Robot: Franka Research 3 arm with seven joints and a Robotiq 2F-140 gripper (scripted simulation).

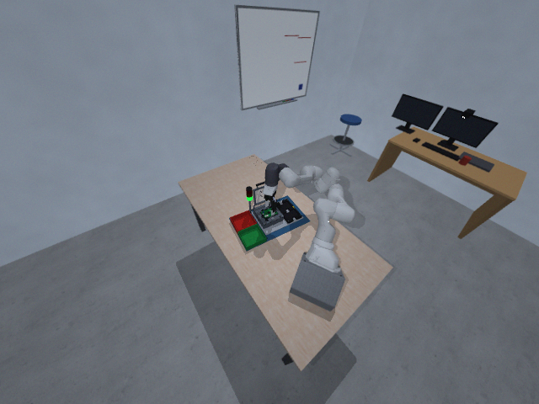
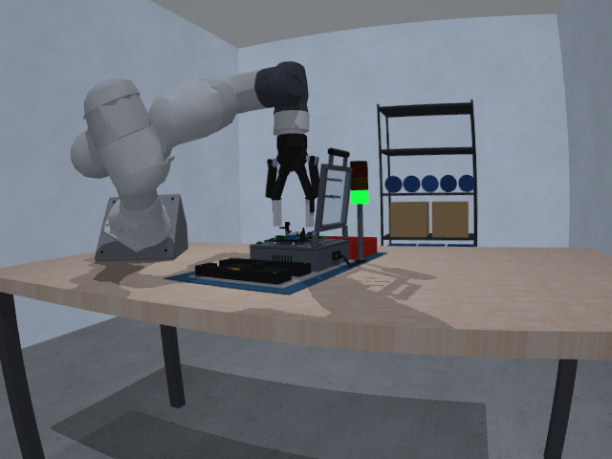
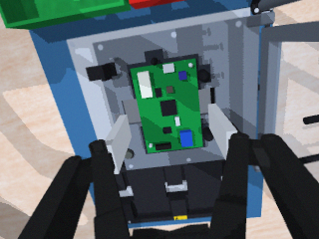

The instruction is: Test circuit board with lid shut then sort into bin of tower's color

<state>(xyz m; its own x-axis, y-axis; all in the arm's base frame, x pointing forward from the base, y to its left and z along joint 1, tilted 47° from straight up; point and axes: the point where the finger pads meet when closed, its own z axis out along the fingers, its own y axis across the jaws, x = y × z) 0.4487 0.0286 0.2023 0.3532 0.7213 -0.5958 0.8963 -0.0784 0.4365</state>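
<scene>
The green circuit board lies face up on the plate of the grey tester, with its white connector toward the end nearest the black latch hook. The tester's lid stands open and upright, with its handle on top. My gripper is open and empty. It hangs straight above the board with a finger on each long side, not touching it. The signal tower shows green.
The green bin and the red bin stand side by side beyond the tester. The black tray lies on the blue mat on the tester's near side.
</scene>
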